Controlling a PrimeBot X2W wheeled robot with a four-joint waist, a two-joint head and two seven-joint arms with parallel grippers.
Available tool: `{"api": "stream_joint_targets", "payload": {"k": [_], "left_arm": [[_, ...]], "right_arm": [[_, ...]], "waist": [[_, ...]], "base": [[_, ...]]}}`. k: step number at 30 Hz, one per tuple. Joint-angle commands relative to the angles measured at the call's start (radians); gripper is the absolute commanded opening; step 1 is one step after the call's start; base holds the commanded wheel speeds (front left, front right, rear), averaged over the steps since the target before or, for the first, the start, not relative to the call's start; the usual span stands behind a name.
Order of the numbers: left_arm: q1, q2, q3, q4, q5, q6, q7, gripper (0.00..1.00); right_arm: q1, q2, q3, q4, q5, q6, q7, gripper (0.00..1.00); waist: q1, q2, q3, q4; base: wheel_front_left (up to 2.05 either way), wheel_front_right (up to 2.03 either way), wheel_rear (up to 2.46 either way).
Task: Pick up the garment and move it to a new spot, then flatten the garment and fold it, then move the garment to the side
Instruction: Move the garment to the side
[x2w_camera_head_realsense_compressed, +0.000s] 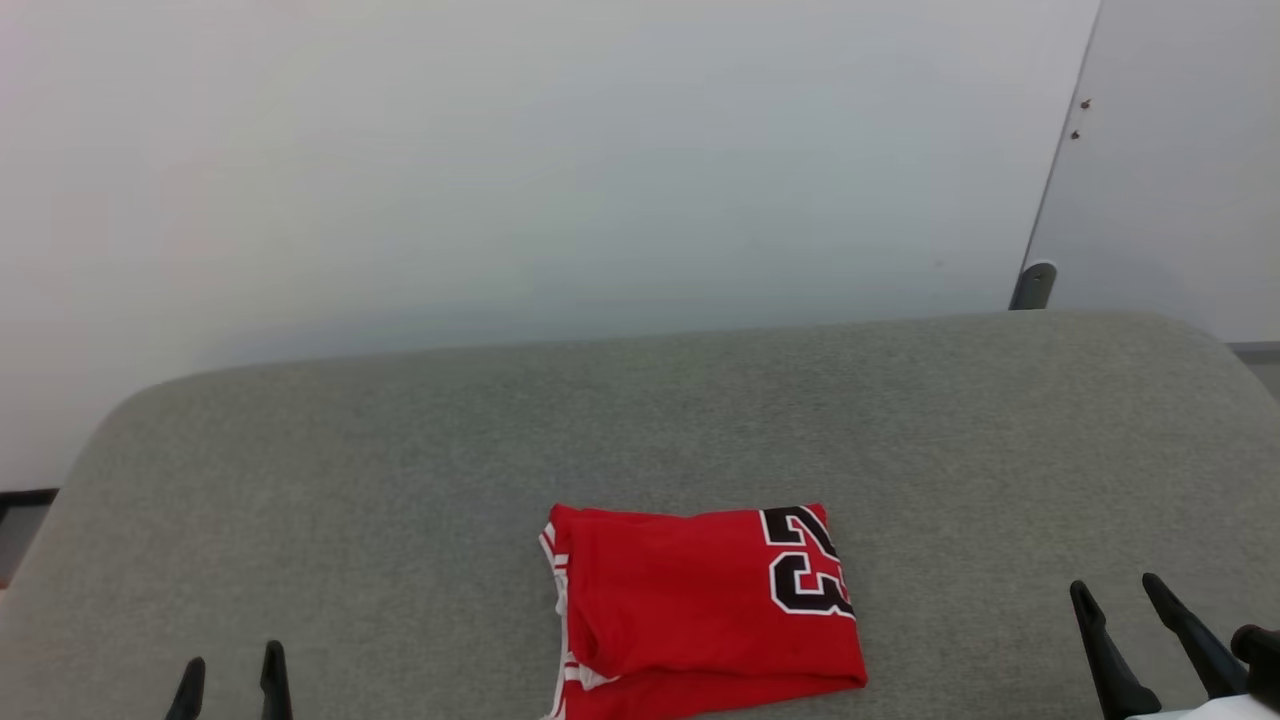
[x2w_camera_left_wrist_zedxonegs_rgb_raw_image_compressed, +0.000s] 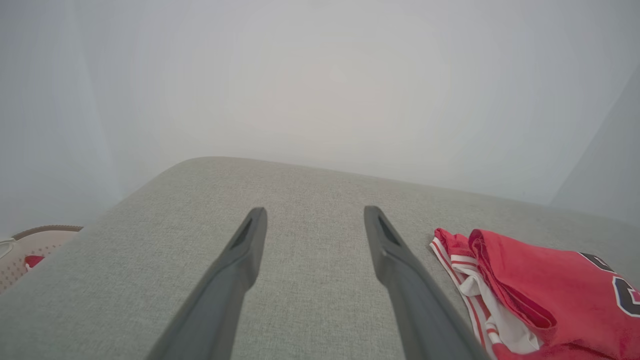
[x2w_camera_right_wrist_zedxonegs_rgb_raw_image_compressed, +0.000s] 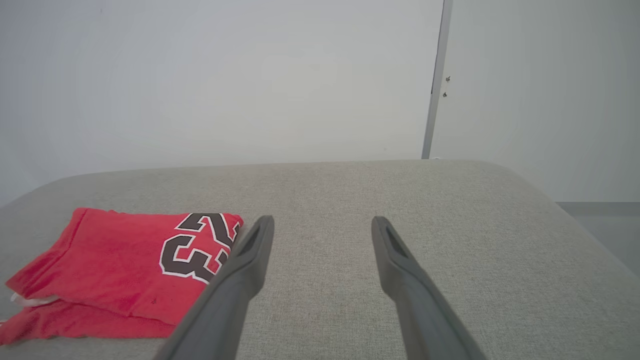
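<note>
Red jersey cloth sits folded into a compact block at the lower centre of the head view. The garment (x2w_camera_head_realsense_compressed: 700, 610) lies on the grey fabric counter (x2w_camera_head_realsense_compressed: 400, 450). Its black "23" print (x2w_camera_head_realsense_compressed: 808, 560) is turned sideways at the block's upper right corner, and white striped trim peeps out along its left edge.

Our left claw (x2w_camera_head_realsense_compressed: 233, 655) shows at the lower left of the frame and our right claw (x2w_camera_head_realsense_compressed: 1113, 582) at the lower right. Both are spread wide and grasp nothing, each well apart from the cloth. In the left wrist view the garment lies off to the right of our fingers, with bare counter between the tips. In the right wrist view it lies to the left, one corner passing behind the left finger.

We judge from the tidy block that flattening and folding are done, so the step in hand is moving the garment to the side. We cannot rule out that this is the first pick-up instead. Either way, the next move calls for a grasp. We need to bring a claw, or both, over the block's edges, come down onto the counter and pinch through every layer. Catching only the top layer would likely let the fold fall open. Then we lift low and carry the block sideways onto bare counter.
</note>
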Motion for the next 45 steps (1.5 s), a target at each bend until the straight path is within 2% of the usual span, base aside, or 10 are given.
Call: {"api": "stream_joint_targets", "payload": {"k": [1,10,13,14,25,35,44,45], "left_arm": [[-0.009,0.006,0.001,-0.006,0.008,-0.001,-0.002,1.00],[-0.033,0.031,0.001,-0.035,0.002,0.003,0.029,1.00],[-0.043,0.037,-0.005,-0.054,0.009,0.008,0.037,1.00],[-0.047,0.037,-0.011,-0.066,0.013,0.012,0.046,1.00],[-0.074,0.029,-0.045,-0.083,0.016,0.017,0.067,1.00],[-0.111,0.014,-0.073,-0.063,0.004,0.009,0.059,1.00],[-0.143,0.012,-0.081,-0.036,-0.002,0.002,0.043,1.00],[-0.145,0.011,-0.082,-0.034,-0.003,0.003,0.042,1.00]], "right_arm": [[0.006,0.003,0.002,-0.003,0.002,-0.001,0.008,1.00],[-0.051,0.013,0.041,0.030,0.031,-0.001,0.063,1.00],[-0.093,0.006,0.086,0.057,0.041,-0.001,0.100,1.00],[-0.114,0.002,0.112,0.085,0.048,-0.001,0.129,1.00],[-0.261,-0.035,0.210,0.237,0.110,-0.001,0.263,1.00],[-0.365,-0.056,0.255,0.379,0.177,-0.001,0.423,1.00],[-0.425,-0.028,0.270,0.506,0.259,-0.001,0.563,1.00],[-0.431,-0.022,0.285,0.512,0.270,-0.001,0.581,0.40]], "waist": [[0.0000,0.0000,0.006,0.012],[0.0000,0.0000,0.033,0.107],[0.0000,0.0000,0.048,0.146],[0.0000,0.0000,0.059,0.174],[0.0000,0.0000,0.118,0.277],[0.0000,0.0000,0.181,0.325],[0.0000,0.0000,0.214,0.341],[0.0000,0.0000,0.216,0.342]], "base": [[0.00,0.00,0.00],[0.00,0.00,0.00],[0.00,0.00,0.00],[0.00,0.00,0.00],[0.00,0.00,0.00],[0.00,0.00,0.00],[0.00,0.00,0.00],[0.00,0.00,0.00]]}}
